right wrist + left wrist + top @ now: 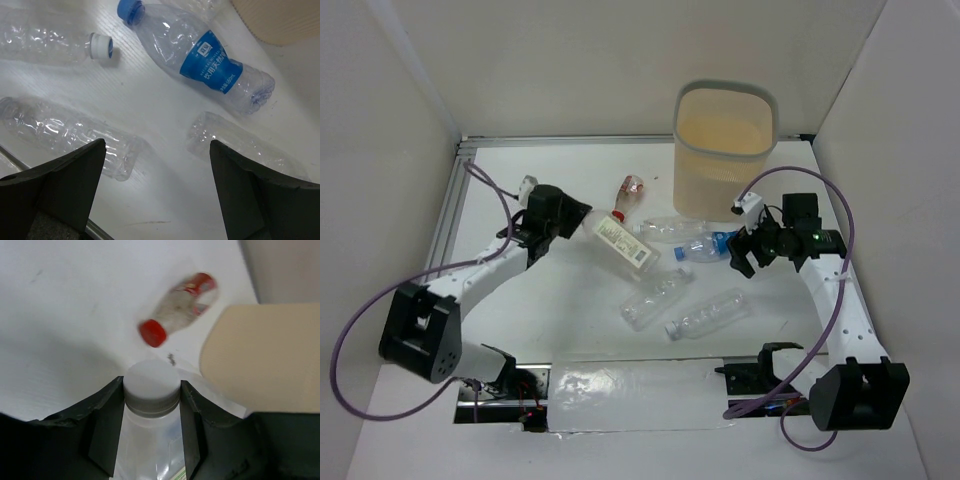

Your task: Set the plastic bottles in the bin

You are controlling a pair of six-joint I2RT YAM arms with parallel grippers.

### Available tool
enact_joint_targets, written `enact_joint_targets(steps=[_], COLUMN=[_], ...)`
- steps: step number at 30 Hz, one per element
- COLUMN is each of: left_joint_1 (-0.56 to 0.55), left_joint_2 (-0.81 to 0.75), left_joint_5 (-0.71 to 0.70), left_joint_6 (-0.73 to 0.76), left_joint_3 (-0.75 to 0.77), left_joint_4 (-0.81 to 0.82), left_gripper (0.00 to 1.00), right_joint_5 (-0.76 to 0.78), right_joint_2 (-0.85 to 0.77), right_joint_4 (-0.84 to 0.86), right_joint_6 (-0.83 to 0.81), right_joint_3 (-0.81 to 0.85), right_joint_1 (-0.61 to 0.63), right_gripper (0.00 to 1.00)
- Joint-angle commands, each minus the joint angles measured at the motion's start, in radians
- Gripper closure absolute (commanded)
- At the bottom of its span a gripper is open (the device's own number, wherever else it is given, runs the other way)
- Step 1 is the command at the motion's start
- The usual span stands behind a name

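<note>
On the white table (pixel 560 300), with left gripper (pixel 151 405) pinching the white-capped bottle (pixel 627 243) at its neck and right gripper (pixel 156 147) spread near the blue-labelled bottle (pixel 200 57), lift high, carry to the bin (pixel 720 180) at the far edge, release only past its rim.

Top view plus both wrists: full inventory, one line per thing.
bin: 1, beige with grey rim, far centre-right of table
red-cap bottle: 1, clear, lying left of bin
labelled bottle: 1, clear, white cap, held at the cap end by left tool
blue-label bottle: 1, clear, blue cap, lying in front of bin
clear bottles: 4, unlabelled, lying mid-table; the fourth shows only in the right wrist view, below right tool
table: 1, white
left tool: 1, black, shut on labelled bottle
right tool: 1, black, open above the bottles
</note>
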Motion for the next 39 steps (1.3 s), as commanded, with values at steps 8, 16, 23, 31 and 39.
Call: enact_joint_targets(steps=[8,16,23,31,39], left_joint_1=[-0.088,-0.119,-0.128,-0.169,-0.169], left_joint_2=[-0.203,-0.039,0.26,0.598,0.751], left_joint_5=[0.058,0.09,0.1,-0.005,-0.051], left_joint_6=[0.295,0.218,0.085,0.147,0.226], left_joint_3=[0.28,0.569,0.893,1.362,1.513], left_joint_4=[0.106,0.278,0.393,0.275,0.186], left_gripper=[1.0,1.0,1.0,1.0,0.46], right_joint_5=[-0.043,-0.043,-0.033,-0.033,-0.033], right_joint_2=[-0.047,-0.065,-0.075,-0.084,-0.063], right_joint_4=[-0.043,-0.043,-0.043,-0.043,-0.043], right_joint_6=[-0.058,-0.067,-0.067,-0.067,-0.067], right_joint_3=[-0.023,-0.023,-0.023,-0.023,-0.023], right_joint_1=[0.049,0.058,0.058,0.058,0.076], right_gripper=[0.09,0.09,0.09,0.09,0.06])
